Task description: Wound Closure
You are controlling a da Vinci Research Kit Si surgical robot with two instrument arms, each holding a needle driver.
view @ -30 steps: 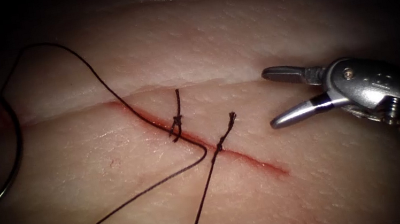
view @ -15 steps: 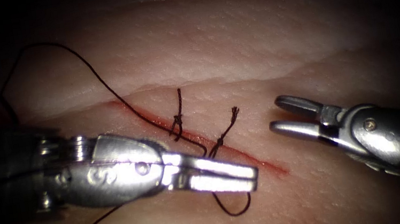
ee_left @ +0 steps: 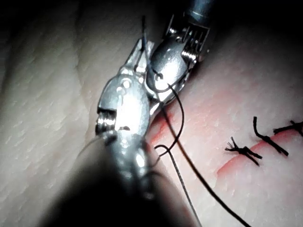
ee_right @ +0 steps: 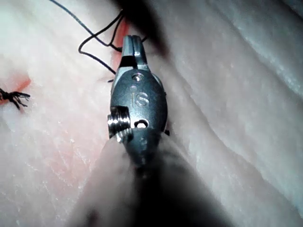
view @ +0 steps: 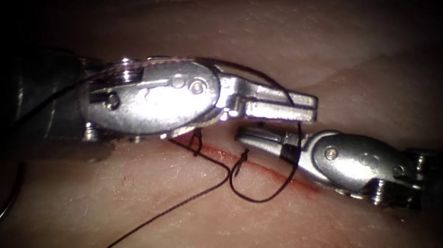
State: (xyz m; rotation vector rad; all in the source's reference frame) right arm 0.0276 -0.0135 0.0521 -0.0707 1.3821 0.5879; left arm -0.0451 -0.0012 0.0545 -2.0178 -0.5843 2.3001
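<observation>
Left tool (view: 282, 106) lay across the cut (view: 278, 175), jaws closed on the thread (view: 258, 199) (grip point hard to make out). Right tool (view: 257, 139) sat just right of the cut, tips beside the left's; jaws looked closed, hold unclear. Needle (view: 10, 204) rested on the tissue (view: 338, 32), far left.
</observation>
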